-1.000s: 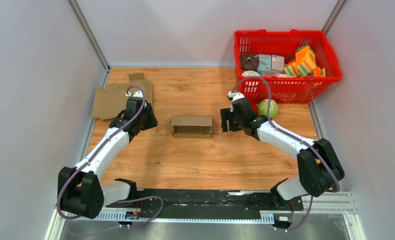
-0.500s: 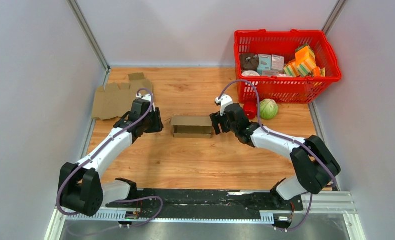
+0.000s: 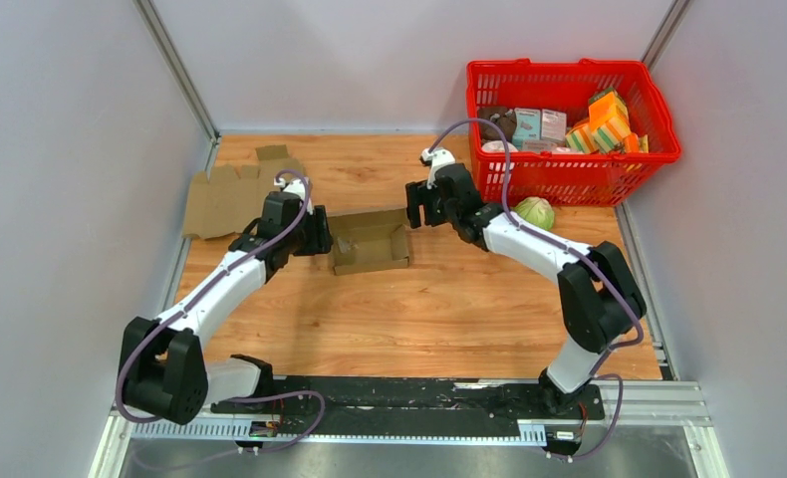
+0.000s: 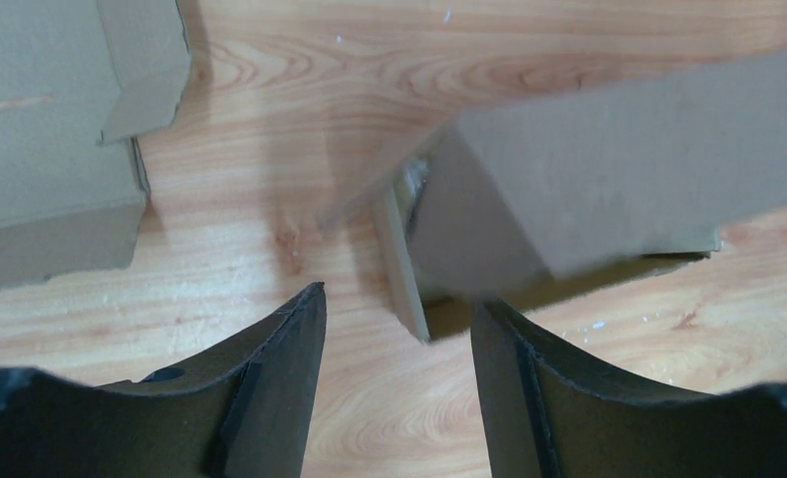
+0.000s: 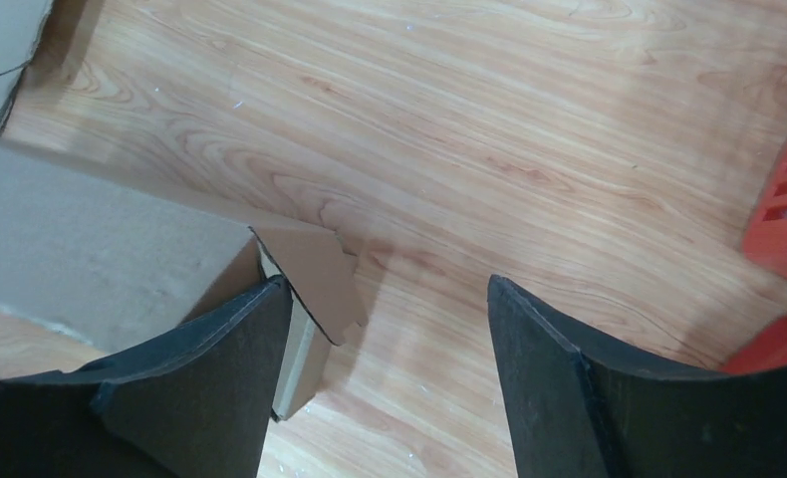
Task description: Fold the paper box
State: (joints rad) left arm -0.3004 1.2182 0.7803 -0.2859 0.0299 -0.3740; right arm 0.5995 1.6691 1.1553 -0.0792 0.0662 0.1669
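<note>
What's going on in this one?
Two arms are working on a small cardboard box in the middle of the table. The left gripper is at the box's left end and the right gripper is by its far right corner. Both are open and neither holds it. The box lies slightly skewed. A flat cardboard blank lies far left, and a red basket stands far right.

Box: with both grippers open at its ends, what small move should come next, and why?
Probably ease the left gripper forward and close on the box's end wall: the left wrist view shows that thin wall between its open fingers, ungripped, while the right gripper hangs open beside a loose flap.
</note>
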